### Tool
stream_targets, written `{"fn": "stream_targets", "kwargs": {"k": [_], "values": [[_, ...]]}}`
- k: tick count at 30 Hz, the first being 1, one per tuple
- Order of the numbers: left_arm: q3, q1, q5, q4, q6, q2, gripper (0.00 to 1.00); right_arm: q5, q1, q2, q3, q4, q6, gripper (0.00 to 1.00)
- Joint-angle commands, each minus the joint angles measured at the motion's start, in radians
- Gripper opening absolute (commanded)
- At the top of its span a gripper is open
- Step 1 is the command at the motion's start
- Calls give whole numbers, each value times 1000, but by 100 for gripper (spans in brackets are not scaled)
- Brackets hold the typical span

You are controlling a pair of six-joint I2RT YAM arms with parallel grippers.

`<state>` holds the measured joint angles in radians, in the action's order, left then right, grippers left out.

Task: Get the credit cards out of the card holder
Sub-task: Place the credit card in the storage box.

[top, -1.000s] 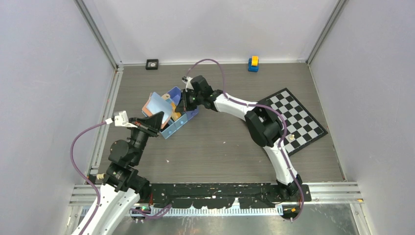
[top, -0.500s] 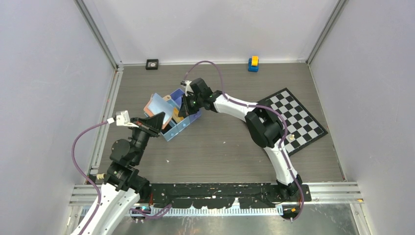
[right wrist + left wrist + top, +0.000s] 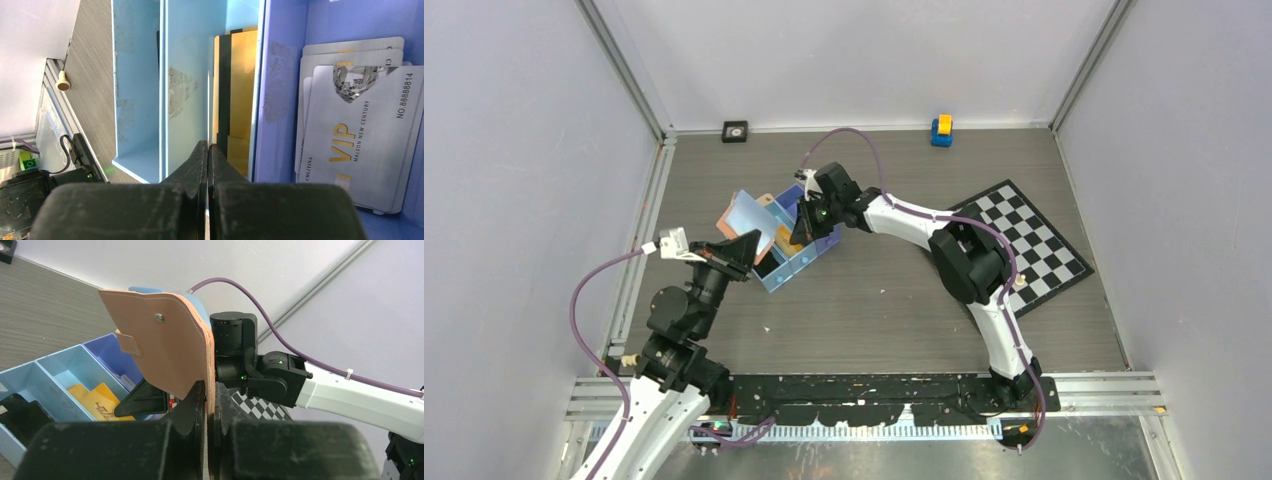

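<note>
At left, the left claw [image 3: 210, 407] pinches the lower edge of the tan card holder [image 3: 165, 350] and holds it upright above the table [image 3: 874, 300], snap stud [image 3: 159, 317] facing the wrist camera and a pale blue panel showing behind its top edge. In the overhead view the holder sits in much the same spot as a second ago, just left of the blue tray [image 3: 812, 260].

The tray has slid slightly toward the right and the near edge of the table since then. Gold credit cards [image 3: 242, 85] lie in one of its middle compartments, and silver credit cards [image 3: 360, 130] marked VIP are stacked in the darker blue compartment beside them; all are outside the holder.

The right claw [image 3: 207, 150] has dipped a little lower into the tray. Its fingers are pressed together, tips at the divider wall next to the gold cards; whether the wall is caught between them cannot be told.

Farther right, the checkered board [image 3: 1024, 240] lies flat where it was.
</note>
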<state>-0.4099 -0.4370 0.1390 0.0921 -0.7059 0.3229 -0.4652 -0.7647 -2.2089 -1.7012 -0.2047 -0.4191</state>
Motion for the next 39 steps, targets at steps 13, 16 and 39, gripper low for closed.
{"fn": "stream_targets", "kwargs": {"k": [13, 16, 39], "values": [[0, 1, -4, 60, 1, -15, 0, 26, -12, 90, 45, 69, -35, 21], [0, 1, -6, 60, 3, -15, 0, 35, -11, 121, 66, 89, -39, 22], [1, 2, -4, 60, 8, -16, 0, 203, 27, 298, 235, 191, -55, 50]]}}
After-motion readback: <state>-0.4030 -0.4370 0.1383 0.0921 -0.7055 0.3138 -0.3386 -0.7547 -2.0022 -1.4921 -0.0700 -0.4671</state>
